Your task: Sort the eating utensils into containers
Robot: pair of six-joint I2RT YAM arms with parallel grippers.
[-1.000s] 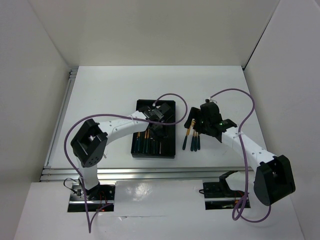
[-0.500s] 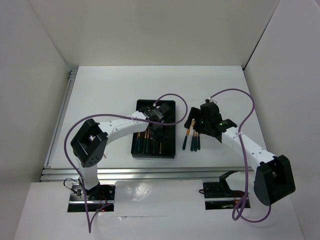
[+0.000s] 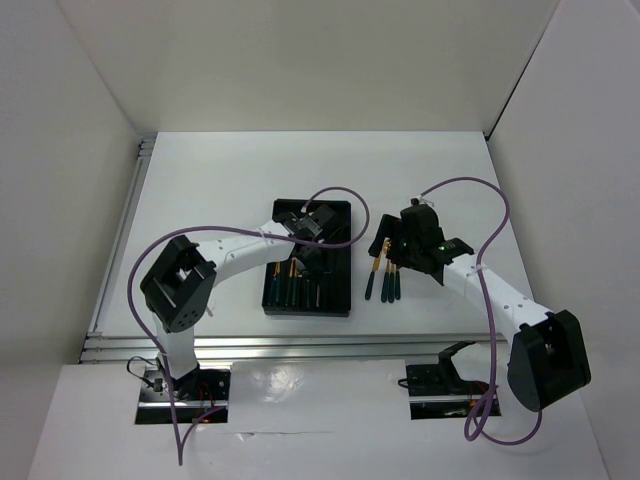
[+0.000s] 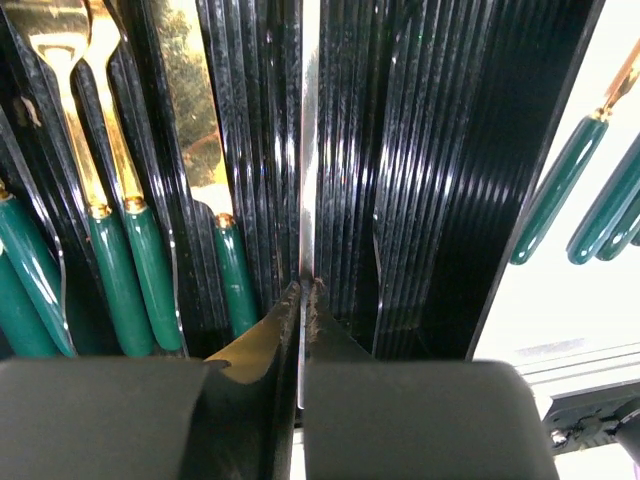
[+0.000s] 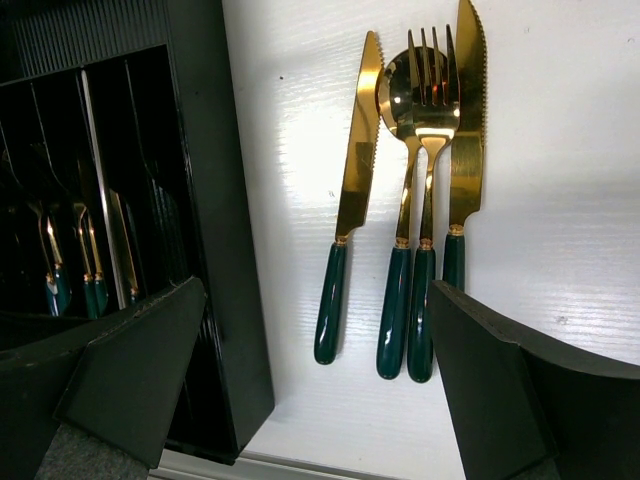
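Hovering with my right gripper (image 5: 318, 300) spread wide above the table (image 5: 560, 250), I see four utensils below, green handles nearest to me and gold heads farther. The single knife (image 5: 345, 210) lies slightly apart, beside the tray (image 5: 215, 200). The spoon (image 5: 393, 95), fork (image 5: 432, 120) and second knife (image 5: 465, 130) lie touching, the fork on the spoon. I judge it best to take the single knife first, jaws across its handle. Farther, over the tray, my left gripper (image 4: 303, 290) is pressed together. A thin pale stick (image 4: 308, 150) runs from its tips; whether it is pinched I cannot tell.
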